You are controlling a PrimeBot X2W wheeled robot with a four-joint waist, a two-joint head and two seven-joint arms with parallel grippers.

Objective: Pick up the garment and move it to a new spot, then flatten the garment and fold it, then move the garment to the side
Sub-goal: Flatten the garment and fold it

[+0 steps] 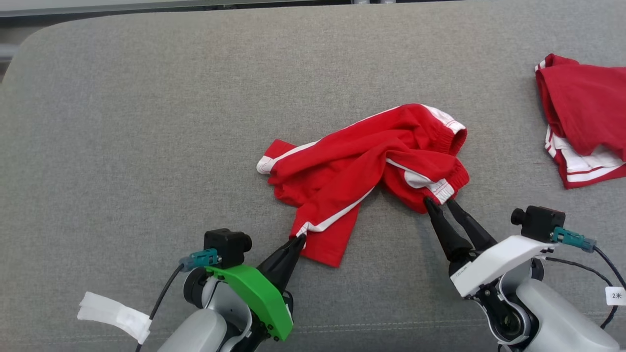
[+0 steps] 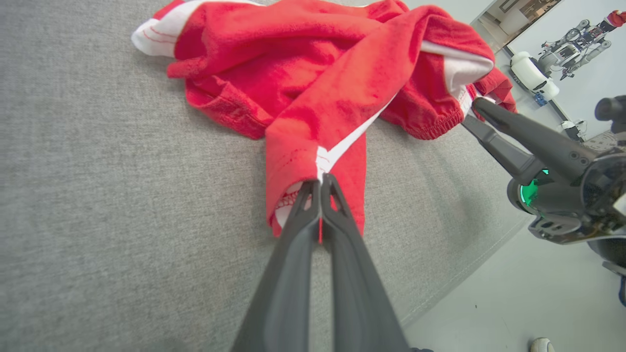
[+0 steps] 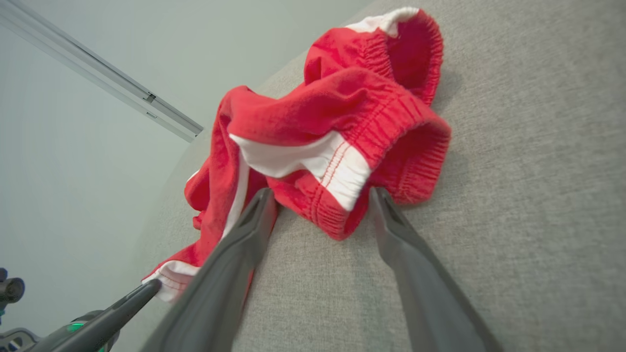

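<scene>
Head view: left fingers (image 1: pixel 286 258) tight on hem of garment (image 1: pixel 352 161), right fingers (image 1: pixel 442 226) apart at waistband, second red garment (image 1: pixel 582 117) beyond.

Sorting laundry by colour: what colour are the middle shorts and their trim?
Red shorts with white side stripes and trim, clearest in the head view.

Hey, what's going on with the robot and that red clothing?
The left gripper is shut on a leg hem of the crumpled red shorts with white stripes, which lie on the grey fabric surface. The right gripper is open, straddling the elastic waistband. Another red-and-white garment lies off to the right.
</scene>
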